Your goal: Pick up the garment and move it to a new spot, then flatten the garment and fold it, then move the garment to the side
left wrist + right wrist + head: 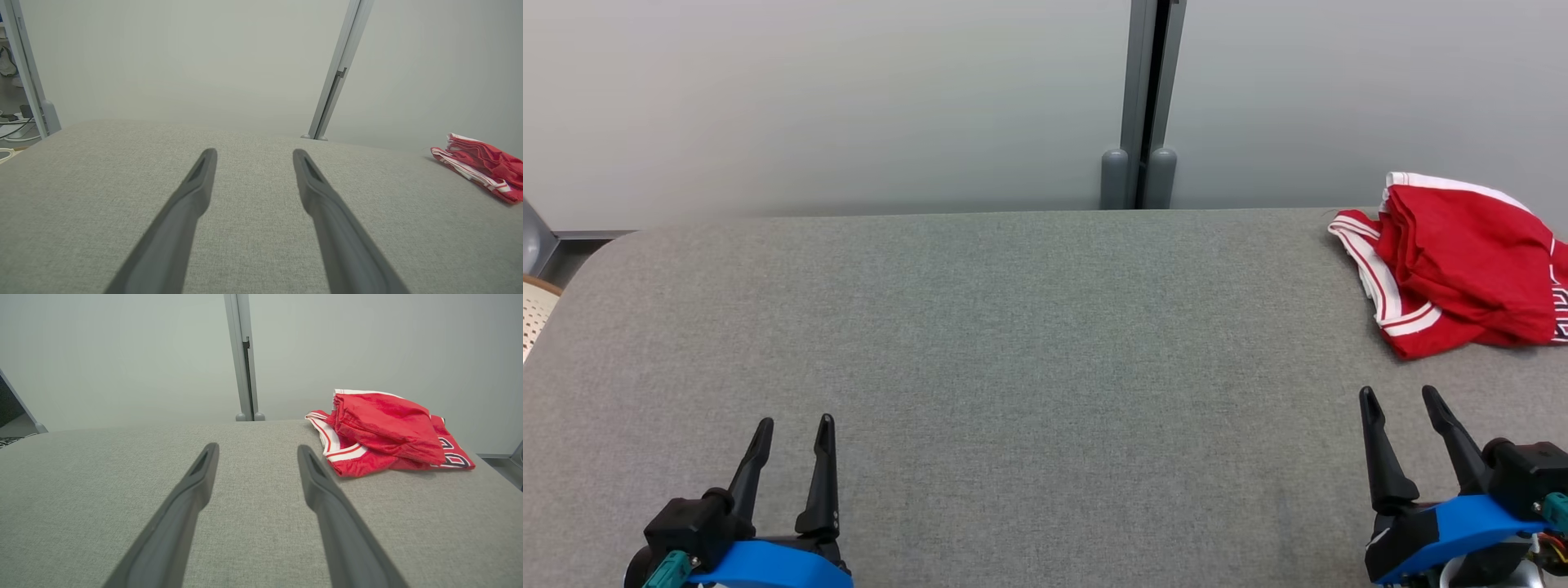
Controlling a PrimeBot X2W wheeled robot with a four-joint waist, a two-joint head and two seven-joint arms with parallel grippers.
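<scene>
The garment [1462,261] is a red jersey with white trim, lying folded and bunched at the far right of the grey table [1013,343]; it also appears as the garment [384,433] and the garment [482,171]. My right gripper [1401,400] stands open near the table's front right, short of the cloth with bare felt between. Near the front left my left gripper [792,429] is open too, holding nothing. Both wrist views look along spread fingers, left gripper [253,153] and right gripper [257,448], over the table.
A pale partition wall with a grey vertical post [1147,106] runs behind the table. The table's rounded left corner [613,245] borders a chair edge [535,306]. Cables lie on the floor [12,126] at the far left.
</scene>
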